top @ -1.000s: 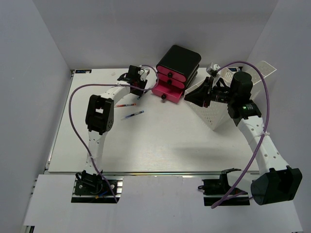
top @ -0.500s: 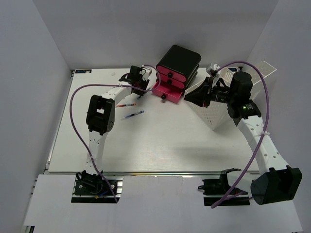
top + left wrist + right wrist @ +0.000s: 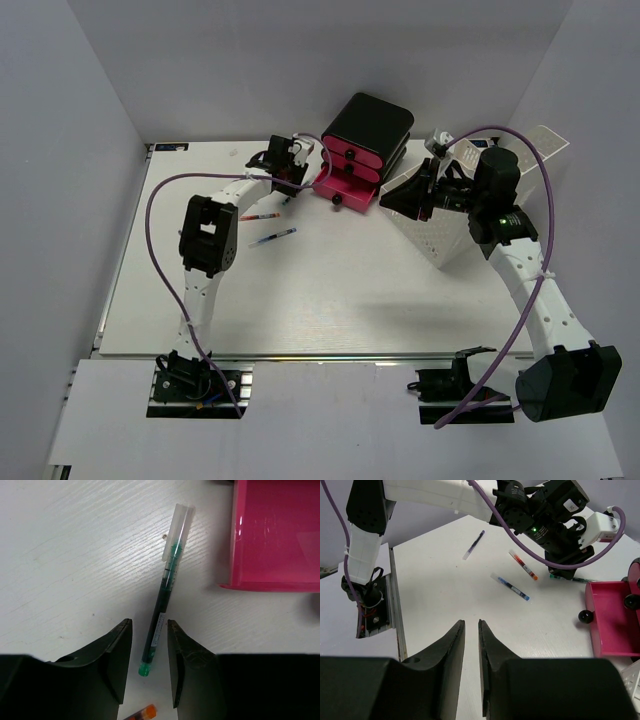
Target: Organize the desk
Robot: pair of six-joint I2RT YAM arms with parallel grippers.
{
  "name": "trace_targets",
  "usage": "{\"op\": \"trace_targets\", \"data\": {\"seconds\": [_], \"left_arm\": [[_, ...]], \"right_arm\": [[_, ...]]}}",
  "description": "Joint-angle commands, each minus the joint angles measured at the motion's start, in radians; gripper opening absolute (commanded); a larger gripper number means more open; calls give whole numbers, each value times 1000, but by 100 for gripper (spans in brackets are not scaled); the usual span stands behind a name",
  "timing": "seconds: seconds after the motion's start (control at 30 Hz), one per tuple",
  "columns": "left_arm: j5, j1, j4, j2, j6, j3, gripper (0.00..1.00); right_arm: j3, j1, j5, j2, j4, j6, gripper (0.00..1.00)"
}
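Note:
The desk [image 3: 330,300] is a wide white tabletop. A green pen [image 3: 165,600] with a clear cap lies on it just left of the pink open drawer [image 3: 275,535]. My left gripper [image 3: 149,622] is open, its jaws astride the pen's lower end without touching it. From above, the left gripper [image 3: 292,160] sits beside the black-and-pink drawer unit [image 3: 365,140]. My right gripper [image 3: 471,622] hovers over bare desk with a narrow gap and nothing between its fingers. In the top view the right gripper [image 3: 408,195] is by the white perforated tray [image 3: 450,235].
A red-tipped pen [image 3: 260,216] and a blue pen [image 3: 272,238] lie on the desk left of the middle. A purple pen [image 3: 473,545] lies farther off. An orange pen tip [image 3: 142,713] shows under my left jaws. A silver rail [image 3: 330,357] runs along the near edge.
My left gripper has shifted slightly right, toward the drawer unit, and its jaws have narrowed a little around the green pen. The right arm has not moved.

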Motion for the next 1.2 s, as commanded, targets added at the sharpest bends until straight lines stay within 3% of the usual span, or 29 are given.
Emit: {"op": "trace_targets", "data": {"seconds": [0.0,0.4,0.77,0.9,1.07,1.17], "left_arm": [[5,-2,-2,21,10,41,45],[-9,-2,-5,42,4,33,40],[-95,-2,34,-12,1,-102,18],[-128,23,53,-53,-73,-148,9],[-121,33,81,-116,-73,-177,0],[-96,33,89,-156,-85,-180,0]], "right_arm": [[1,-8,-13,-5,37,-6,23],[0,-8,-14,-7,35,-6,23],[1,-12,-17,-10,37,-8,23],[0,-15,-22,-13,37,0,23],[-2,-20,-25,-14,37,5,23],[-2,-21,-27,-16,37,5,23]]}}
